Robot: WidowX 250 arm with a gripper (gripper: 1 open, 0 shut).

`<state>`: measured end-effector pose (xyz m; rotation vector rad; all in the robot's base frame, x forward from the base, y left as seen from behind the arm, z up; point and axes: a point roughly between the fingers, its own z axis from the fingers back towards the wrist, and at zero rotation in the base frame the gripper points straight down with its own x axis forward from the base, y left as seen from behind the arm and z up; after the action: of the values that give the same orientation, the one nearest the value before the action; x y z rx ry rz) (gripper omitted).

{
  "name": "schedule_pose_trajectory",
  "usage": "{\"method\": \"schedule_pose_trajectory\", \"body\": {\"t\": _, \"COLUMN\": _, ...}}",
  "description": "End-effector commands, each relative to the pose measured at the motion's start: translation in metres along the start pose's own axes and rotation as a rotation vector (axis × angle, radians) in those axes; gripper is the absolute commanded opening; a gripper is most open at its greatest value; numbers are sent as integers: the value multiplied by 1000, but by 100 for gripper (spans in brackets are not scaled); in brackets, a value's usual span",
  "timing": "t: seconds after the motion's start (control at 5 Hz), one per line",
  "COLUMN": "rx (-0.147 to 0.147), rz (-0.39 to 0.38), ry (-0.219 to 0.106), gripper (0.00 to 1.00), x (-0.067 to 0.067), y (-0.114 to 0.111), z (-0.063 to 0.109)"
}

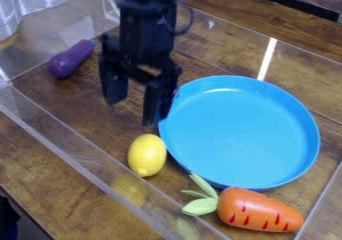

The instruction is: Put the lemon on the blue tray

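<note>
Lemon [147, 155] is on the table [80, 134], just left of the blue tray [238, 132] in the view, near its rim, carrot [259, 210] close by. Looks like smooth plastic: probably light, stiff, a bit slippery, hard to damage. I'd take it across the middle, one finger each side, pads at the widest part; pinching a pointed end would likely squirt it out. Watch the tray rim on that side, finger clearance looks tight.

Arm reaches in from the top of frame, jaws pointing down, above and behind the lemon, blurred. Jaws wide apart, nothing between them.
</note>
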<state>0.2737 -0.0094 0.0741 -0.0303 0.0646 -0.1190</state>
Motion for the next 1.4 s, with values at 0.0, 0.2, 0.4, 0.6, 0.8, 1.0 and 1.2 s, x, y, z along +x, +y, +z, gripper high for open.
{"method": "schedule_pose_trajectory", "body": {"t": 0.0, "rx": 9, "rz": -80, "ry": -52, "gripper": 100, "x": 2, "y": -7, "z": -11}}
{"method": "schedule_pose_trajectory", "body": {"t": 0.2, "rx": 19, "rz": -129, "ry": -70, "gripper": 100, "x": 3, "y": -9, "z": -29}}
{"method": "schedule_pose_trajectory", "body": {"t": 0.4, "rx": 28, "rz": -138, "ry": -64, "gripper": 100, "x": 5, "y": -8, "z": -44}}
{"method": "schedule_pose_trajectory", "body": {"t": 0.6, "rx": 49, "rz": -145, "ry": -83, "gripper": 0, "x": 7, "y": -6, "z": -47}}
{"method": "schedule_pose_trajectory", "body": {"t": 0.8, "rx": 52, "rz": -154, "ry": -97, "gripper": 0, "x": 9, "y": -2, "z": -50}}
{"method": "schedule_pose_trajectory", "body": {"t": 1.0, "rx": 52, "rz": -157, "ry": -107, "gripper": 0, "x": 10, "y": 2, "z": -51}}
{"method": "schedule_pose_trajectory", "body": {"t": 1.2, "rx": 54, "rz": -159, "ry": -117, "gripper": 0, "x": 11, "y": 6, "z": -51}}
